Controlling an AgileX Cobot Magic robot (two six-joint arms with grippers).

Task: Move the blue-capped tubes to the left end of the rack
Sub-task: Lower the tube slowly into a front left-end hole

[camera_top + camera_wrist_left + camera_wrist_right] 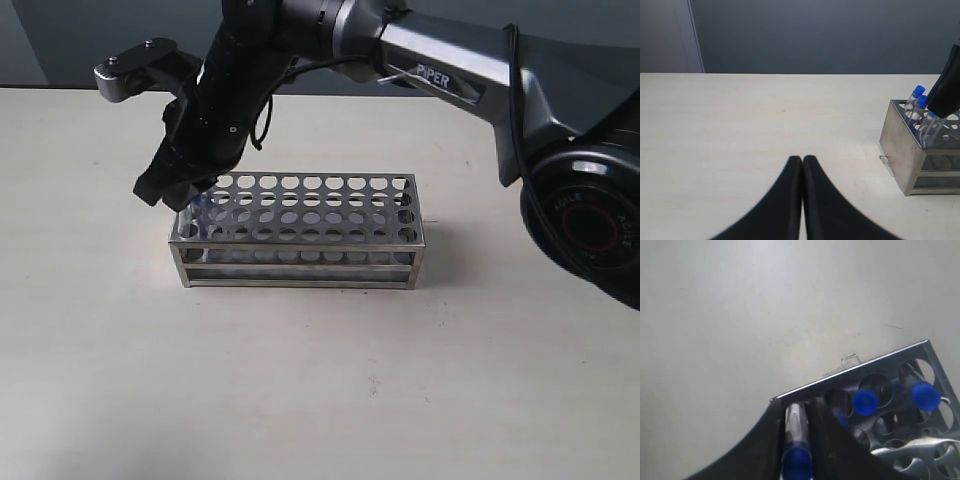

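Observation:
The silvery metal rack stands mid-table. My right gripper reaches across to the rack's left end and is shut on one blue-capped tube, held over the corner hole. In the exterior view this gripper hangs just above that corner, with a blue cap showing beside it. Two more capped tubes stand in neighbouring end holes, and a fourth cap peeks from behind a finger. The left wrist view shows the caps at the rack's near end. My left gripper is shut and holds nothing, well away from the rack.
The rack's other holes hold no tubes. The right arm stretches over the table from the back right. Bare pale tabletop surrounds the rack, and a grey wall lies beyond the table's far edge.

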